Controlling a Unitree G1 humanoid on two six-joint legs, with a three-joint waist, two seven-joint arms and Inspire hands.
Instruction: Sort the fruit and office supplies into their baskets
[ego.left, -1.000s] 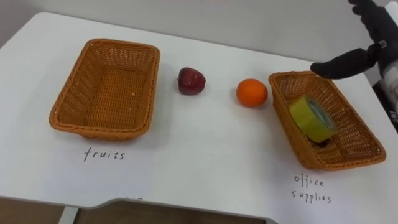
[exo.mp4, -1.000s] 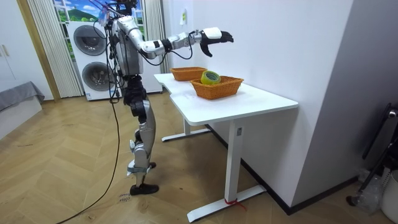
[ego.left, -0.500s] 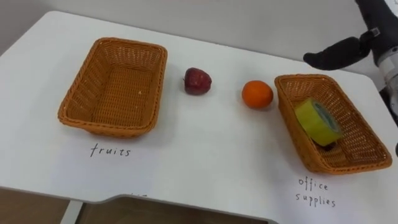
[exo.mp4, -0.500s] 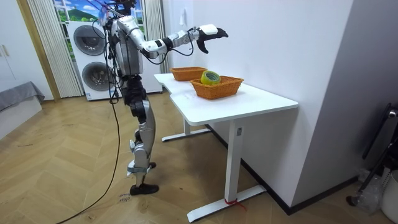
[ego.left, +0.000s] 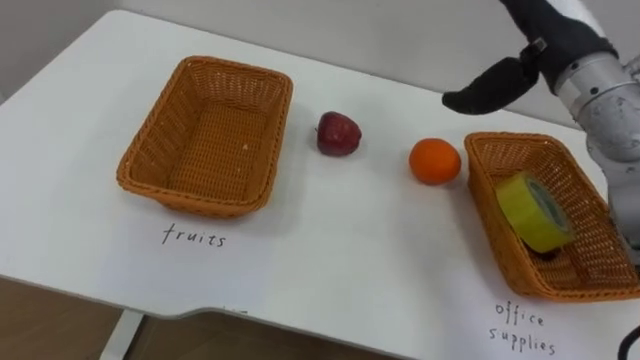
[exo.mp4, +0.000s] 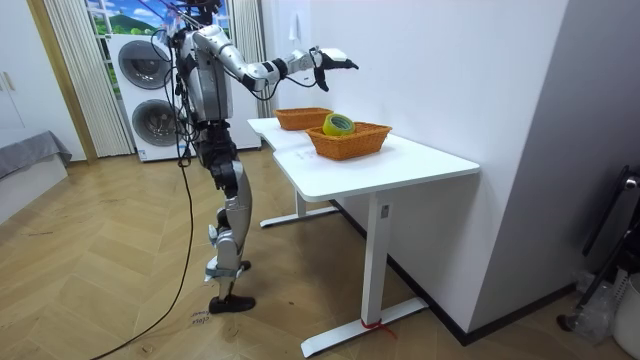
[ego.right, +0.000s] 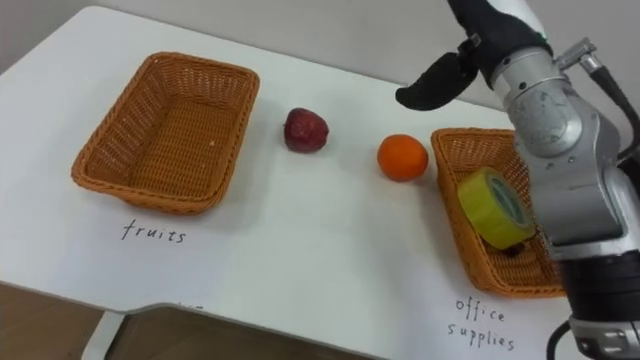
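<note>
An empty wicker basket (ego.left: 210, 140) stands on the white table's left part. To its right a red apple (ego.left: 339, 133) and an orange (ego.left: 435, 161) lie on the bare tabletop between the two baskets. The right wicker basket (ego.left: 530, 160) holds a yellow tape roll (ego.left: 533, 211) leaning on edge, with a small dark thing under it. My right hand (ego.left: 545, 35) hangs open in the air beyond the orange and the right basket's far left corner, thumb (ego.left: 490, 87) stretched left, holding nothing. In the room view the right hand (exo.mp4: 325, 60) is raised over the table's far end.
A handwritten label (ego.left: 195, 237) marks the table in front of each basket. The table's front edge (ego.left: 250, 305) runs close below them. The table (exo.mp4: 400, 165) stands against a white wall, and I stand at its long front side, with washing machines (exo.mp4: 150, 95) behind me.
My right hand has swung left, from over the right basket's far corner to beyond the orange. The camera has turned, so the whole scene sits further right in the picture. Nothing on the table moved.
</note>
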